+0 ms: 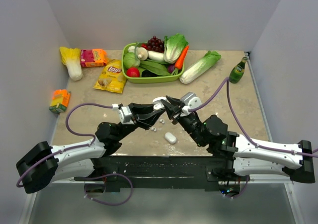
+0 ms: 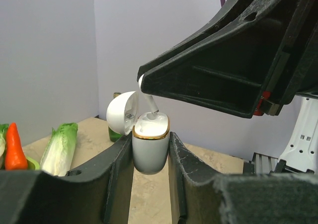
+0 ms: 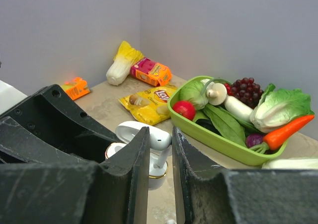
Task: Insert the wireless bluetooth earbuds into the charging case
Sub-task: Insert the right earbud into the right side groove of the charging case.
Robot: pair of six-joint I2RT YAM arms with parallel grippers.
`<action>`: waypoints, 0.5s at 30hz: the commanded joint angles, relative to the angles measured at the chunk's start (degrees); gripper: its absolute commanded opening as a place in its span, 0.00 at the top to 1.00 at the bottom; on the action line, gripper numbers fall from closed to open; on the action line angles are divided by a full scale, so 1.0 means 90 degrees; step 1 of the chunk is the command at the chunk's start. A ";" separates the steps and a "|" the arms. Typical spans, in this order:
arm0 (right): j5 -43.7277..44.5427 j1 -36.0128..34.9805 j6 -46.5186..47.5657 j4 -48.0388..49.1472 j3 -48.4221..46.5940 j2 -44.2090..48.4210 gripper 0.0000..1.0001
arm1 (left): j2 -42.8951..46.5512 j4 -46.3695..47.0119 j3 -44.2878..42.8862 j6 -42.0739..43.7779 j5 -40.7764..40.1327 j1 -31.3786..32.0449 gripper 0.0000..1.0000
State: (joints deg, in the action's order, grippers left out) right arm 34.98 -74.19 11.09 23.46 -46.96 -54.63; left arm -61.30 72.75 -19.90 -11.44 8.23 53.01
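Over the beige table (image 1: 87, 87), the left fingers (image 2: 117, 179) clench an open white gold-rimmed charging case (image 2: 150, 152). The right fingers (image 3: 136, 174) pinch a tiny glossy white earbud (image 3: 159, 140) at its mouth.

Left wrist view: the earbud (image 2: 151, 105) showed only its stem; its head was covered by the right fingers (image 2: 213, 80) above. The left fingers (image 2: 117, 184) covered the sides of the charging case (image 2: 150, 147). A green bottle (image 2: 114, 133) sat mostly behind the case's raised lid (image 2: 121, 113), and a carrot (image 2: 15, 147) sat just inside the left edge.

Right wrist view: the right fingers hid most of the case, and a cabbage (image 3: 293, 163) ran off the lower right corner.

Overhead view: the white case showed where both arms' fingers met; white specks (image 1: 154, 129) on the surface (image 1: 89, 105) were too small to identify.
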 commanded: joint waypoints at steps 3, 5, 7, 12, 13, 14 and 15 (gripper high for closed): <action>0.0029 0.0011 -0.0158 0.0108 0.0110 0.0172 1.00 | 0.0014 0.1028 -0.0074 -0.0057 -0.0036 0.0028 1.00; 0.0029 0.0002 -0.0158 0.0098 0.0110 0.0162 1.00 | 0.0014 0.1028 -0.0084 -0.0076 -0.0035 0.0028 1.00; 0.0029 0.0011 -0.0168 0.0088 0.0110 0.0143 1.00 | 0.0004 0.1057 -0.0093 -0.0086 -0.0016 0.0028 1.00; 0.0019 0.0011 -0.0187 0.0078 0.0110 0.0084 1.00 | -0.0006 0.1057 -0.0113 -0.0096 -0.0006 0.0028 1.00; 0.0019 0.0011 -0.0197 0.0088 0.0130 0.0074 1.00 | 0.0014 0.1057 -0.0123 -0.0086 -0.0006 0.0028 1.00; 0.0019 0.0011 -0.0207 0.0098 0.0130 0.0064 1.00 | 0.0014 0.1067 -0.0123 -0.0086 -0.0016 0.0028 1.00; 0.0010 0.0011 -0.0226 0.0098 0.0140 0.0064 1.00 | 0.0004 0.1057 -0.0132 -0.0096 -0.0016 0.0028 1.00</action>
State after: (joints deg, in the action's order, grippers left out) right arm 34.98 -74.19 10.07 23.46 -46.26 -54.22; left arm -61.30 72.53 -19.90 -11.51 8.29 53.01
